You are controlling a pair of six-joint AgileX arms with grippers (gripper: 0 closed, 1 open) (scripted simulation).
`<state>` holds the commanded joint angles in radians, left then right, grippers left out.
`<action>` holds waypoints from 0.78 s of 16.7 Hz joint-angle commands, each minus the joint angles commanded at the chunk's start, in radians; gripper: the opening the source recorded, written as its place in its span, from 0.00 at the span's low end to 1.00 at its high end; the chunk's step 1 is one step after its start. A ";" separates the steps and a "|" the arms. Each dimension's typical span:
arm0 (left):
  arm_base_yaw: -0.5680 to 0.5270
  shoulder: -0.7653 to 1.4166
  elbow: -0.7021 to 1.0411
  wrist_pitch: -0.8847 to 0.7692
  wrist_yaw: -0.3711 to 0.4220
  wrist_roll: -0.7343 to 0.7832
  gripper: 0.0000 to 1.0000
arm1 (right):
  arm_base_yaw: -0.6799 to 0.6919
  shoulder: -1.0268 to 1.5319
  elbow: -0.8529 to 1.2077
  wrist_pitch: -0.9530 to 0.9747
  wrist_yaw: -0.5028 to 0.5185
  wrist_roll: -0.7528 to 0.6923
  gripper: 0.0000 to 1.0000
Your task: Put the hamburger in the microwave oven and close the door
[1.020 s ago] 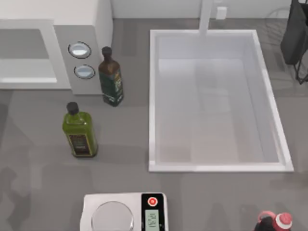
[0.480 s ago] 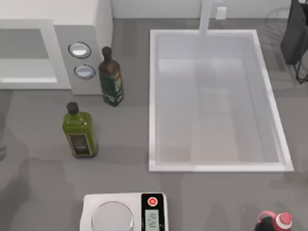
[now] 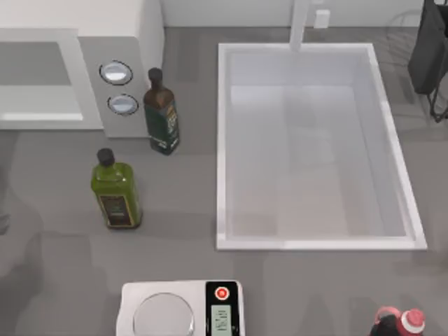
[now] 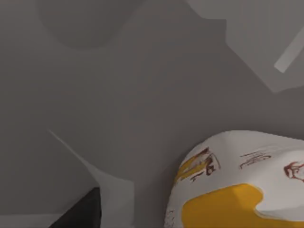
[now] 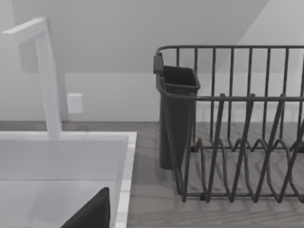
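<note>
Microwave oven (image 3: 119, 42) at the table's (image 3: 182, 231) far left: big white box, smooth and square-edged, with a grey control strip carrying two round silver knobs (image 3: 116, 72), one above the other. Left of the strip, a flat grey recess framed in white. In the left wrist view, a flat grey see-through panel with a white bar along one edge, seemingly the door (image 4: 256, 42), above matte grey tabletop.

Closer in that view, a rounded white wrapper (image 4: 237, 185), glossy, printed in yellow and brown, resting on the table. Beside it a dark wedge, the left gripper (image 4: 78, 216), apart from the wrapper; spread or pressed together, cannot tell.

Just right of the knobs, a dark green glass bottle (image 3: 161, 115); nearer, a squat olive-green one (image 3: 115, 189), both black-capped. Beyond them a deep white rectangular sink (image 3: 220, 147) with a square faucet (image 5: 47, 76). White scale (image 3: 182, 311) with steel pan at the near edge.

Right gripper (image 5: 92, 213), another dark wedge over the sink's rim, facing a black wire rack (image 5: 237, 128); its state likewise cannot be told
</note>
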<state>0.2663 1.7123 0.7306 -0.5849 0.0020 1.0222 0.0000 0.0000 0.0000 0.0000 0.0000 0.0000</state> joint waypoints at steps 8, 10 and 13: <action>0.000 0.000 0.000 0.000 0.000 0.000 0.32 | 0.000 0.000 0.000 0.000 0.000 0.000 1.00; 0.000 0.000 0.000 0.000 0.000 0.000 0.17 | 0.000 0.000 0.000 0.000 0.000 0.000 1.00; 0.000 0.000 0.000 0.000 0.000 0.000 0.00 | 0.000 0.000 0.000 0.000 0.000 0.000 1.00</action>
<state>0.2663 1.7123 0.7306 -0.5849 0.0020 1.0222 0.0000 0.0000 0.0000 0.0000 0.0000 0.0000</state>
